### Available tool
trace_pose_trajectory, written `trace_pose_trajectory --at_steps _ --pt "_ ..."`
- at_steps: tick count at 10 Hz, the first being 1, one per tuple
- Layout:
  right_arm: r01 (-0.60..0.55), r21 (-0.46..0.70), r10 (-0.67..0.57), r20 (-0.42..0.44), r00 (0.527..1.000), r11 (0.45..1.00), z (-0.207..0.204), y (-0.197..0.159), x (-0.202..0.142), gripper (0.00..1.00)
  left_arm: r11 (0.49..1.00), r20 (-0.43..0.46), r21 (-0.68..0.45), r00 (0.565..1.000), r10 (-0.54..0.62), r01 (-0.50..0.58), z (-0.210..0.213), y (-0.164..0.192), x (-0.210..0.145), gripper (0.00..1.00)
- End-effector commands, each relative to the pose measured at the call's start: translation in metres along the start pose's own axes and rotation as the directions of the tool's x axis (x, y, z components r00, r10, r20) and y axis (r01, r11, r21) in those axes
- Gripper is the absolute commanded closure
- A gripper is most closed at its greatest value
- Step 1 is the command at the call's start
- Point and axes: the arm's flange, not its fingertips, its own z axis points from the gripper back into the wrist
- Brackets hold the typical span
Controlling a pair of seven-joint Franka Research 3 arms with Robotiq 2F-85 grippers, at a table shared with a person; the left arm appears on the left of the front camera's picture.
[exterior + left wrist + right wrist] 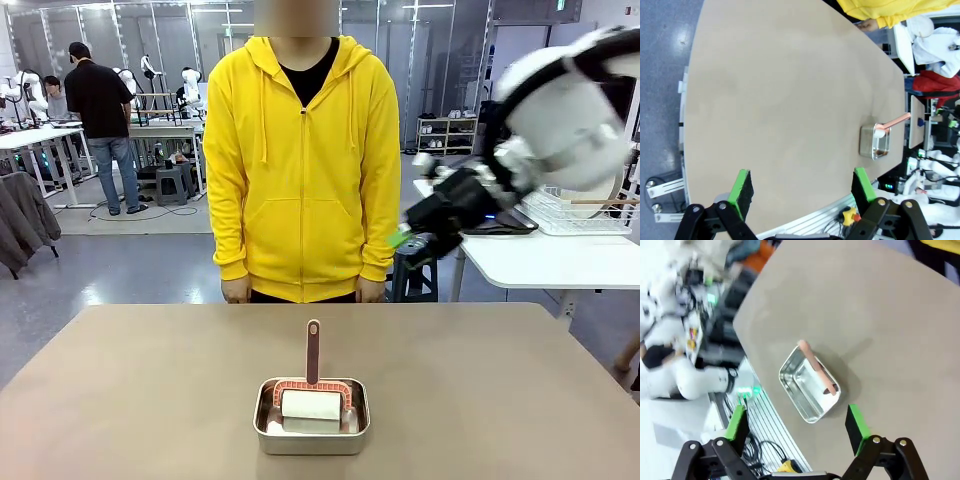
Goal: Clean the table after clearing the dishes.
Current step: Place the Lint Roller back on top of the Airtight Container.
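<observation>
The table (130, 400) is seen bare apart from a small steel pan (312, 430) near its near edge, at the middle. A roller (312, 400) with a pinkish handle is propped in the pan, handle upright. The right gripper (418, 240) is held high over the far right side, jaws spread wide, nothing gripped. The left gripper (802, 187) is likewise held wide open and empty above the table. A person in a yellow hoodie (300, 170) is stood at the far edge.
</observation>
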Motion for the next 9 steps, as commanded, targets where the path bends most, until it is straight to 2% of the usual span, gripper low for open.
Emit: trace_pose_trajectory --at_steps 1,2,3,4,7,9 --pt "0.105 0.036 -0.109 0.125 0.986 0.994 0.037 -0.038 -0.052 0.02 1.0 0.0 -0.006 1.0 0.001 -0.001 0.002 -0.001 -0.001 0.0" --pt "0.214 0.038 -0.217 0.162 0.963 0.976 0.077 -0.075 -0.084 0.02 1.0 0.0 -0.006 1.0 0.001 -0.001 0.002 -0.001 -0.001 0.0" --pt "0.204 0.081 -0.216 0.18 0.96 0.976 0.107 -0.098 -0.11 0.02 1.0 0.0 -0.006 1.0 0.001 -0.001 0.002 -0.001 -0.001 0.0" --pt "0.261 0.078 -0.272 0.218 0.937 0.962 0.135 -0.113 -0.134 0.02 1.0 0.0 -0.006 1.0 0.001 -0.001 0.002 -0.001 -0.001 0.0" --pt "0.415 0.146 -0.437 0.415 0.798 0.898 0.201 -0.14 -0.219 0.02 1.0 0.0 -0.006 1.0 0.001 -0.001 0.002 -0.001 -0.001 0.0" --pt "0.425 0.222 -0.478 0.481 0.735 0.877 0.215 -0.149 -0.254 0.02 1.0 0.0 -0.006 1.0 0.001 -0.001 0.002 -0.001 -0.001 0.0"
